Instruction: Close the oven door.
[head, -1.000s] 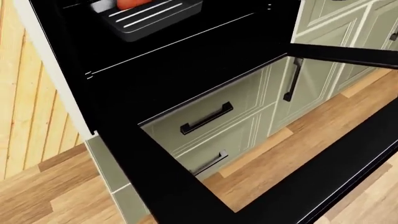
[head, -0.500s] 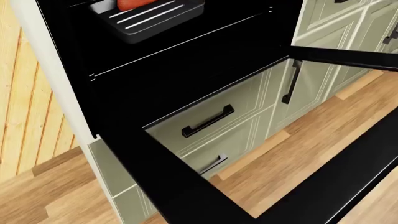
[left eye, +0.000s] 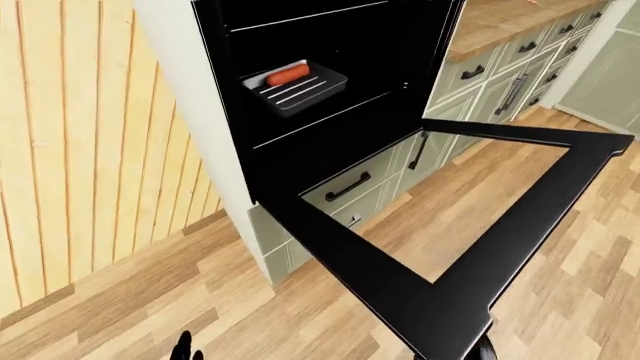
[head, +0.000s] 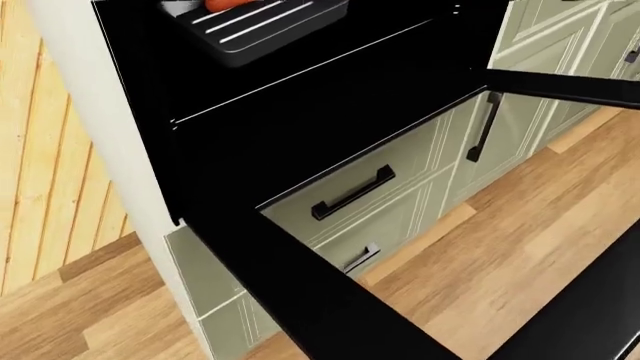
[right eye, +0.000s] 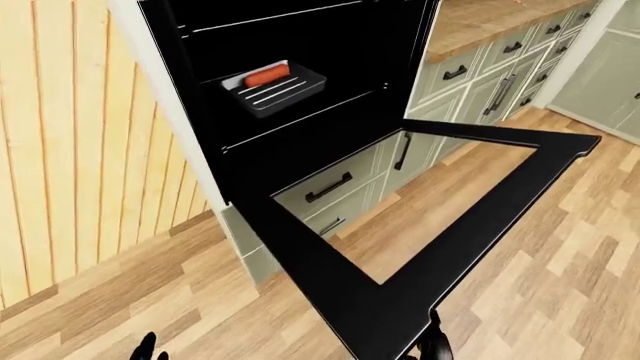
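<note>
**A:** What has changed in the head view?

**B:** The whole picture has been shifted to the right. The tray (head: 270, 26) and the drawer handle (head: 353, 193) are now seen further right. So the camera was moved, not the things. The door (head: 300, 292) is laid flat and wide open, just as before.

**A:** What does that mean for the task?

**B:** Nothing has been closed yet. It is judged that the robot is only being lined up with the door.

**A:** What is shown in the left-eye view?

**B:** The oven (left eye: 330, 142) is seen open, with the door stuck out toward the bottom of the view. Only a tip of the left hand (left eye: 185, 349) is seen at the bottom edge, well apart from the door. The right hand (left eye: 483, 351) is seen just beside the door's near corner.

**A:** Are the fingers spread or pressed together?

**B:** That cannot be told for either hand. Too little of them is shown.

**A:** And in the right-eye view?

**B:** The right hand is seen low, just under the door's near edge. A touch cannot be made out. It is judged that the door must be pushed up from below.
</note>
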